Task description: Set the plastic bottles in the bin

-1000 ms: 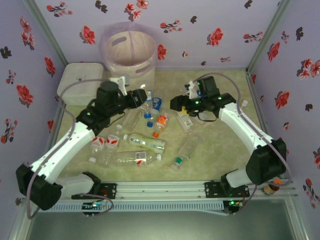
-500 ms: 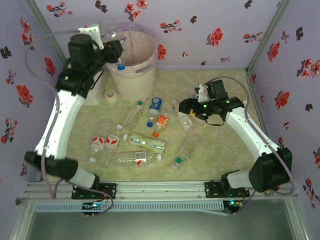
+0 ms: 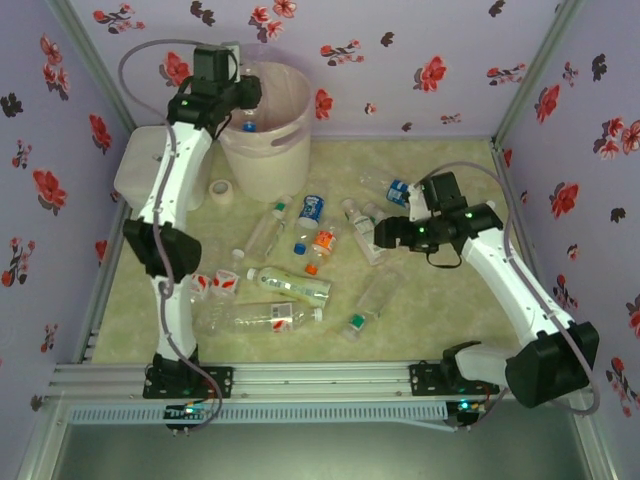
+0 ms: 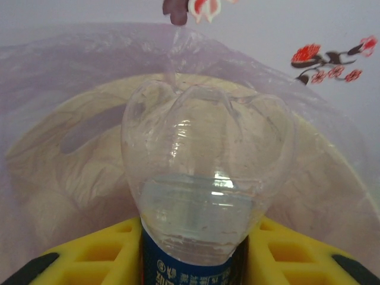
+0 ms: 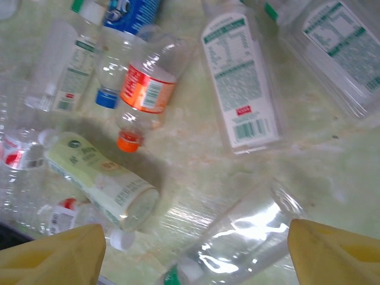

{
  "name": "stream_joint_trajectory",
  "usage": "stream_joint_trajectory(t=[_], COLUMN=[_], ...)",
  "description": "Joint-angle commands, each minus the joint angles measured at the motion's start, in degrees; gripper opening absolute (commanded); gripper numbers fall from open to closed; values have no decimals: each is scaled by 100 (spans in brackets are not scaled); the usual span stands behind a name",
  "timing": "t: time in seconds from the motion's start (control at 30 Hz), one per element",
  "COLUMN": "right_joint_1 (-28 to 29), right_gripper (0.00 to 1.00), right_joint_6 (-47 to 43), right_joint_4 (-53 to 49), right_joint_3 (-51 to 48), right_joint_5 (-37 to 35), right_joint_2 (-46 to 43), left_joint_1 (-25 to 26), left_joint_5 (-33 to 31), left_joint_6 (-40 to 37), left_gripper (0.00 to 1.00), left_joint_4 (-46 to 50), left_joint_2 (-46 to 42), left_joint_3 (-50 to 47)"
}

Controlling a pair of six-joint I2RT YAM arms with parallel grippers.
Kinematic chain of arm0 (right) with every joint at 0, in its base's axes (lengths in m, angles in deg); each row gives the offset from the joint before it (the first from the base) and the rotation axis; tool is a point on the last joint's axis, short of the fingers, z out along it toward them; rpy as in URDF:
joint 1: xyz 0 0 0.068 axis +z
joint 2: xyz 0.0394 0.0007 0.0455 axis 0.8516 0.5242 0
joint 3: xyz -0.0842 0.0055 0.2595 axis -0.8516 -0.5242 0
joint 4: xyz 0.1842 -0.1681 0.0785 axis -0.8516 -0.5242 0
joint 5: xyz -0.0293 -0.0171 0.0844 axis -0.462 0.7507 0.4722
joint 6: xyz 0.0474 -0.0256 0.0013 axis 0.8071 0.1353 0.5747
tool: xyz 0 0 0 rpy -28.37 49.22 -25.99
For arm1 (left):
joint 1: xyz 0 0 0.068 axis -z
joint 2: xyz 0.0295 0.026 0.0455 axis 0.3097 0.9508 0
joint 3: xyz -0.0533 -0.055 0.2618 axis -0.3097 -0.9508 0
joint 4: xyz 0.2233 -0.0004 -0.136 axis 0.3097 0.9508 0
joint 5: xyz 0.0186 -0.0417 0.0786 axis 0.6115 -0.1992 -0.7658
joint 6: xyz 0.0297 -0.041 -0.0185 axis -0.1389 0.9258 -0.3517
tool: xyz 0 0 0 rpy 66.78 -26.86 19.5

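White lidded box [image 3: 136, 166] far left; tape roll [image 3: 221, 190] near it, on green mat [image 3: 420, 330].

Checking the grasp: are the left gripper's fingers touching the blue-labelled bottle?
Touching. The left wrist view shows the yellow fingers pressed against both sides of the blue-labelled bottle.

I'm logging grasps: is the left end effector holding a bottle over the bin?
Yes, a clear blue-labelled bottle sits clamped between the left end effector's yellow fingers, with the lined bin just beyond.
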Motion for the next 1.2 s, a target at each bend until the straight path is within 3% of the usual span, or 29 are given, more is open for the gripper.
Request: stream_joint_trajectory(t=[0.0, 0.3, 0.63, 0.87, 1.07, 1.17], right_joint_1=[-82, -126, -426, -623, -767, -768], right_gripper=[81, 82, 83, 83, 83, 83], right_joint_6=[-229, -278, -169, 44, 211, 125], right_joint_4=[-309, -415, -571, -484, -10, 80], right_joint_3=[-143, 155, 385, 405, 333, 355], right_joint_5=[-456, -681, -888, -791, -891, -988], right_joint_2=[-87, 1, 58, 89, -108, -266], left_joint_1=[69, 79, 87, 62, -163, -192], left_joint_5=[-52, 332, 324, 657, 980, 910], left_joint_6=[-704, -1040, -1425, -1142, -134, -28], left_gripper=[0, 0, 0, 0, 0, 0], left_joint_4=[1333, 2073, 3284, 3152, 1818, 1524], left_joint_2=[643, 889, 598, 382, 434, 587], left_joint_3=[851, -116, -311, 465, 552, 789])
